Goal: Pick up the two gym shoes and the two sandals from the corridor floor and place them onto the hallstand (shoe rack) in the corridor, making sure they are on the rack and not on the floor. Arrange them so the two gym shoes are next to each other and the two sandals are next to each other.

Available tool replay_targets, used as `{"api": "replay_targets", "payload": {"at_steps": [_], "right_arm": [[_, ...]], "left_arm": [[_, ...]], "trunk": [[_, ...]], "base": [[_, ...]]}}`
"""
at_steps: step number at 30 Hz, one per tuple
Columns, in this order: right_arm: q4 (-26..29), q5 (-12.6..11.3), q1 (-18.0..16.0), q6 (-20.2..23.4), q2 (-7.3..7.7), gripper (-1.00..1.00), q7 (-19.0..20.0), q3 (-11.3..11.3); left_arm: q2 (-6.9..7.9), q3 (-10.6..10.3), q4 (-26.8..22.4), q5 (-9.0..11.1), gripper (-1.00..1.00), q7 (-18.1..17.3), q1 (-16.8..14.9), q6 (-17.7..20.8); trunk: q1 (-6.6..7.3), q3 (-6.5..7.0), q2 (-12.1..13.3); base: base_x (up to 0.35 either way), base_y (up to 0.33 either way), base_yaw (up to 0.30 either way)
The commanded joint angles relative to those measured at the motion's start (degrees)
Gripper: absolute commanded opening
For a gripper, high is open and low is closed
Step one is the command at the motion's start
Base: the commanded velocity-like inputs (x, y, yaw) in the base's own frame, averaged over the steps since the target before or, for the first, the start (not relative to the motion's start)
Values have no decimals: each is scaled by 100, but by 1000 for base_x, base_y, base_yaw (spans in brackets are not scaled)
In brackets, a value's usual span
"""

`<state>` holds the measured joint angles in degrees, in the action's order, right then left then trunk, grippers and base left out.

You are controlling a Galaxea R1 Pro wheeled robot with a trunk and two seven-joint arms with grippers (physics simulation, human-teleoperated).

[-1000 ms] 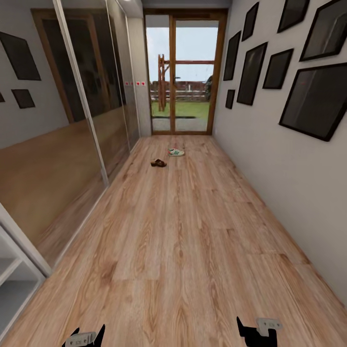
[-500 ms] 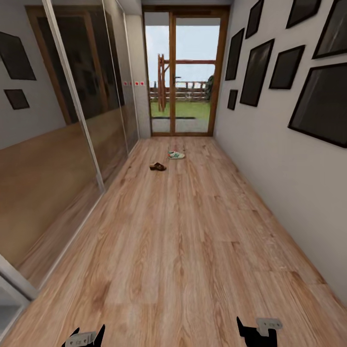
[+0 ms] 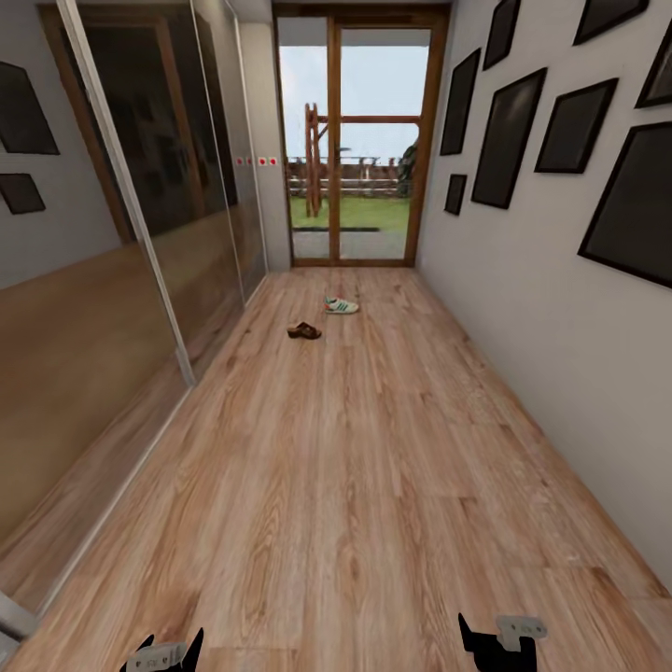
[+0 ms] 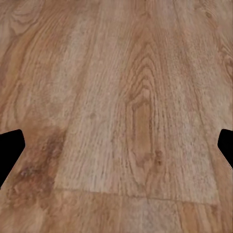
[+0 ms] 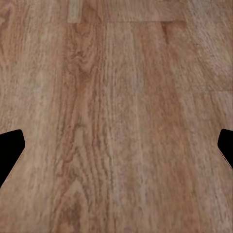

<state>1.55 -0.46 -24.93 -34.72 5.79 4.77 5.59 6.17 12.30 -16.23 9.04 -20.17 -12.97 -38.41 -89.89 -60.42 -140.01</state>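
A long corridor floor (image 3: pixel 355 485) of light brown wood-grain planks runs away from the robot toward a glazed door (image 3: pixel 350 140) with a wooden frame at the far end. Far down it, well apart from both claws, one gym shoe (image 3: pixel 341 305) (off-white with green stripes) lies on the planks, and a dark brown sandal (image 3: pixel 303 330) lies just nearer and to its left, the two close together but not touching. The left claw (image 3: pixel 166 651) and the right claw (image 3: pixel 499 638) sit low at the near edge of the head view, each above bare planks, with the shoe and sandal far ahead and roughly between their lines. In the left wrist view the left claw's dark fingertips (image 4: pixel 9 148) stand at opposite borders with plain floor between them, so it is spread wide and holding nothing; the right wrist view shows the right claw's fingertips (image 5: pixel 9 150) spread the same way. Mirrored sliding panels (image 3: pixel 112 233) line the left wall, and dark picture frames (image 3: pixel 509 140) hang on the right wall.
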Motion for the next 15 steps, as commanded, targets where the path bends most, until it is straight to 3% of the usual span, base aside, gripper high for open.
{"api": "replay_targets", "payload": {"at_steps": [1, 15], "right_arm": [[-6, -6, -3, -17, 1, 100, 50, 48], [-6, -6, -3, -17, 1, 100, 50, 48]], "left_arm": [[-1, 10, 6, 61, 100, -60, -3, 1], [0, 10, 6, 58, 100, -63, -3, 1]], "trunk": [[-2, -5, -2], [-2, -5, -2]], "base": [[338, 0, 0], [338, 0, 0]]}}
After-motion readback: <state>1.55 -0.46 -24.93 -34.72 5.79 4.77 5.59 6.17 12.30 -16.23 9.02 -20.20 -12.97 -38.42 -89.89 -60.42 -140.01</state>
